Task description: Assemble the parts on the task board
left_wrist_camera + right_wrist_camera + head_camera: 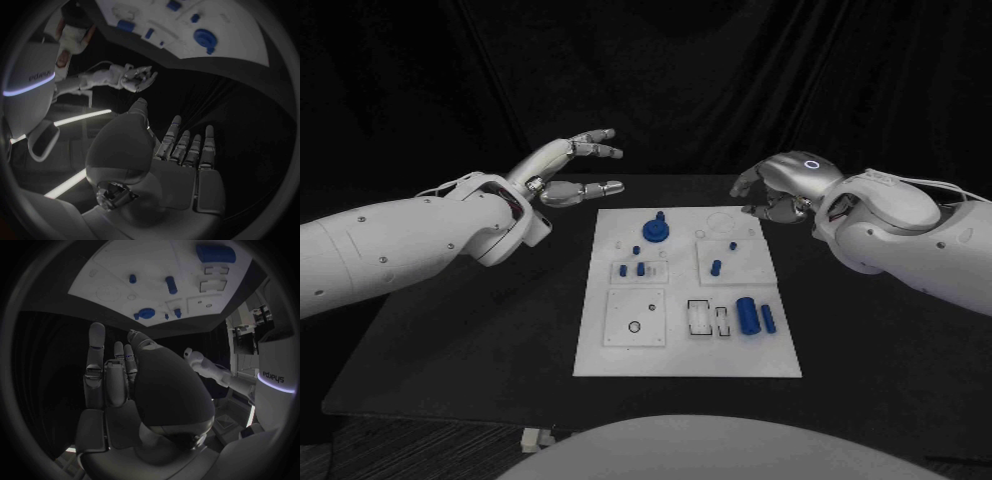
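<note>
On the black counter [473,340] sits the white task board [687,350], a flat rectangular plate with smaller square panels and cut-out slots set into its surface. Blue parts are scattered across it: a round blue knob [656,232] on a disc-shaped base stands near the far edge, two small blue pegs [630,269] stand in the panel just below it, a short blue pin [715,266] stands in the neighbouring panel, and a fat blue cylinder [749,315] lies beside a thinner blue rod [769,321] on the right part of the board. Rectangular slots [710,318] sit just left of that cylinder, and the lower left panel shows a small ring-shaped hole [635,326].

Over to the left hand [570,170] — silver, smooth-shelled, hovering off the board's far left corner, fingers spread apart and holding nothing; the left wrist view confirms it, straight fingers [187,147] fanned over dark background. The right hand [776,190] hangs near the board's far right corner, knuckles up, a glowing ring on its back; in the right wrist view its fingers [109,375] are bent toward the thumb, empty. Writing shows on the robot's body in both wrist views, but it is too curved and small to read surely.
</note>
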`<state>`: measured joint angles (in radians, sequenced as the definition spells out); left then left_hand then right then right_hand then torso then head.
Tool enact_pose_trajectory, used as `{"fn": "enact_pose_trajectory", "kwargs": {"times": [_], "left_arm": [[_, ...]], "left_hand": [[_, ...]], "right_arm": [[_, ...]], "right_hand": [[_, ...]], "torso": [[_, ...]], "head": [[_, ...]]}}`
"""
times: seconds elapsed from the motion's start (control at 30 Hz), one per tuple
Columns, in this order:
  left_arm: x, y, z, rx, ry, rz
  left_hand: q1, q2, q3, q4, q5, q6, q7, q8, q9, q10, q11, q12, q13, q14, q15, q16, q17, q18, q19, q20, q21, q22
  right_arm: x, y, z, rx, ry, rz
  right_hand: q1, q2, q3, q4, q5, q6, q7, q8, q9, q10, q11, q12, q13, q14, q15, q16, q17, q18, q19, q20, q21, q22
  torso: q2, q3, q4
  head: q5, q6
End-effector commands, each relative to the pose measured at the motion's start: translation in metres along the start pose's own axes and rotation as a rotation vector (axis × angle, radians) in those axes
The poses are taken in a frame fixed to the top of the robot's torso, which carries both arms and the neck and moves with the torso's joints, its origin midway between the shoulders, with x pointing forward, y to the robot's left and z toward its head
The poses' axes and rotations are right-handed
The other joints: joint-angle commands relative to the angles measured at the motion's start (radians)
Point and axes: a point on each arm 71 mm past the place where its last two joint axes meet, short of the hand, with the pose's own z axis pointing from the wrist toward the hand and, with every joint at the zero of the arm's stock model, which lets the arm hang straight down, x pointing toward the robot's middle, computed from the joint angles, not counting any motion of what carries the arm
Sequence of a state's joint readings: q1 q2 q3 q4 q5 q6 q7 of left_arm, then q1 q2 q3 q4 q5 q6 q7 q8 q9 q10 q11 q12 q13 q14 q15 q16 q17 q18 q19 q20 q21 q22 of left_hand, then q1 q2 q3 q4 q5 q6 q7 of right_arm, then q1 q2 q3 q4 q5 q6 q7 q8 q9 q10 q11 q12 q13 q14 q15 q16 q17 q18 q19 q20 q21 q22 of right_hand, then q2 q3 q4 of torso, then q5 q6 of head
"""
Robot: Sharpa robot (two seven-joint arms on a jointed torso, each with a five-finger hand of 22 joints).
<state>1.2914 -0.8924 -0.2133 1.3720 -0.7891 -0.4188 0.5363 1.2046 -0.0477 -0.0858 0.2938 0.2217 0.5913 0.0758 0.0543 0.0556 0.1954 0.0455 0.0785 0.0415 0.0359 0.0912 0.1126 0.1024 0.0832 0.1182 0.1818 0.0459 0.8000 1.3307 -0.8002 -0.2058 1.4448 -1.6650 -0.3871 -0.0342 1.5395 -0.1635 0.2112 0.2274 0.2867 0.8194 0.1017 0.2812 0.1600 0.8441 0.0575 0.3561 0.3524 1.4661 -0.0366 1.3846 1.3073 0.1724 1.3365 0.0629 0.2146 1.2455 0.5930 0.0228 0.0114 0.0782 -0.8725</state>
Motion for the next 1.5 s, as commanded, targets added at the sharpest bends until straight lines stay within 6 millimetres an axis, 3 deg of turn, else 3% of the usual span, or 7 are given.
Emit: {"fn": "enact_pose_trajectory", "kwargs": {"times": [0.03, 0.17, 0.2, 0.27, 0.77, 1.03, 1.5], "left_arm": [[-0.006, 0.005, -0.005, -0.006, -0.163, -0.572], [0.000, 0.007, -0.011, 0.009, -0.165, -0.647], [0.003, 0.009, -0.013, 0.014, -0.162, -0.674], [0.007, 0.011, -0.017, 0.016, -0.159, -0.699], [0.023, 0.021, -0.036, 0.008, -0.133, -0.780], [0.026, 0.020, -0.036, 0.005, -0.116, -0.798], [0.027, 0.020, -0.037, 0.004, -0.113, -0.801]], "left_hand": [[-0.037, 0.011, -0.009, 0.004, -0.062, -0.090, -0.033, -0.006, -0.006, -0.068, -0.038, -0.001, -0.006, -0.033, -0.046, -0.072, -0.068, 0.020, -0.054, -0.011, -0.006, -0.137], [-0.069, 0.032, -0.013, 0.002, -0.084, -0.172, -0.054, -0.012, -0.013, -0.103, -0.059, 0.013, -0.009, -0.035, -0.048, -0.097, -0.091, 0.047, -0.078, -0.009, -0.013, -0.308], [-0.071, 0.040, -0.015, 0.002, -0.088, -0.215, -0.067, -0.016, -0.016, -0.120, -0.070, 0.021, -0.012, -0.036, -0.055, -0.107, -0.099, 0.058, -0.107, -0.011, -0.027, -0.530], [-0.067, 0.043, -0.017, 0.003, -0.082, -0.229, -0.072, -0.017, -0.017, -0.130, -0.071, 0.029, -0.013, -0.036, -0.058, -0.113, -0.102, 0.066, -0.118, -0.011, -0.035, -0.645], [0.028, 0.087, -0.029, -0.001, 0.025, -0.230, -0.068, -0.017, -0.017, -0.163, -0.074, 0.063, -0.015, -0.036, -0.031, -0.113, -0.102, 0.094, -0.116, 0.043, -0.035, -0.680], [0.103, 0.122, -0.054, -0.003, 0.094, -0.224, -0.047, -0.017, -0.017, -0.165, -0.043, 0.091, -0.014, -0.035, -0.003, -0.108, -0.101, 0.095, -0.112, 0.073, -0.033, -0.673], [0.139, 0.138, -0.070, -0.004, 0.117, -0.213, -0.039, -0.016, -0.016, -0.164, -0.029, 0.108, -0.013, -0.033, 0.003, -0.103, -0.099, 0.095, -0.108, 0.092, -0.031, -0.667]], "right_arm": [[0.015, -0.002, 0.000, -0.005, 0.109, -0.137], [0.020, -0.001, 0.001, -0.009, 0.114, -0.143], [0.022, 0.000, 0.002, -0.012, 0.116, -0.144], [0.024, 0.000, 0.002, -0.016, 0.119, -0.144], [0.036, 0.005, 0.006, -0.020, 0.159, -0.120], [0.043, 0.003, 0.006, -0.002, 0.176, -0.084], [0.053, 0.001, 0.003, 0.007, 0.199, -0.068]], "right_hand": [[-0.047, 0.001, -0.029, 0.017, -0.043, 0.013, -0.003, -0.011, -0.001, 0.013, -0.001, -0.004, -0.010, 0.049, -0.006, 0.021, 0.092, 0.006, 0.019, 0.001, 0.022, 0.006], [-0.110, 0.005, -0.072, 0.045, -0.079, 0.038, 0.004, -0.017, 0.002, 0.005, 0.003, -0.016, -0.026, 0.062, -0.005, 0.046, 0.117, -0.001, 0.047, 0.001, 0.077, 0.019], [-0.120, 0.010, -0.084, 0.048, -0.072, 0.039, 0.002, -0.027, 0.001, 0.003, 0.001, -0.021, -0.033, 0.064, -0.006, 0.052, 0.123, -0.001, 0.052, 0.001, 0.080, 0.020], [-0.115, 0.017, -0.089, 0.042, -0.038, 0.041, 0.001, -0.039, -0.001, 0.004, 0.001, -0.025, -0.041, 0.067, -0.007, 0.060, 0.131, -0.003, 0.058, 0.000, 0.088, 0.023], [-0.074, 0.029, -0.070, -0.010, 0.164, 0.035, 0.009, -0.114, -0.021, 0.019, 0.010, -0.059, -0.092, 0.067, -0.002, 0.063, 0.136, -0.004, 0.066, 0.002, 0.081, 0.035], [-0.080, 0.027, -0.066, -0.013, 0.138, 0.053, 0.013, -0.115, -0.017, 0.039, 0.013, -0.057, -0.098, 0.068, -0.001, 0.065, 0.139, -0.005, 0.068, 0.002, 0.085, 0.040], [-0.082, 0.025, -0.049, -0.017, 0.179, 0.074, 0.014, -0.116, -0.009, 0.065, 0.013, -0.052, -0.105, 0.067, 0.000, 0.063, 0.137, -0.005, 0.067, 0.003, 0.080, 0.046]], "torso": [[0.003, -0.0019, 0.0009], [0.010, -0.0049, 0.0042], [0.012, -0.0046, 0.0055], [0.015, -0.0073, 0.0085], [0.026, -0.0274, 0.0244], [0.022, -0.0228, 0.0191], [0.025, -0.0210, 0.0180]], "head": [[-0.003, 0.000], [-0.012, 0.000], [-0.015, 0.000], [-0.017, 0.000], [-0.037, 0.000], [-0.037, 0.000], [-0.038, 0.000]]}}
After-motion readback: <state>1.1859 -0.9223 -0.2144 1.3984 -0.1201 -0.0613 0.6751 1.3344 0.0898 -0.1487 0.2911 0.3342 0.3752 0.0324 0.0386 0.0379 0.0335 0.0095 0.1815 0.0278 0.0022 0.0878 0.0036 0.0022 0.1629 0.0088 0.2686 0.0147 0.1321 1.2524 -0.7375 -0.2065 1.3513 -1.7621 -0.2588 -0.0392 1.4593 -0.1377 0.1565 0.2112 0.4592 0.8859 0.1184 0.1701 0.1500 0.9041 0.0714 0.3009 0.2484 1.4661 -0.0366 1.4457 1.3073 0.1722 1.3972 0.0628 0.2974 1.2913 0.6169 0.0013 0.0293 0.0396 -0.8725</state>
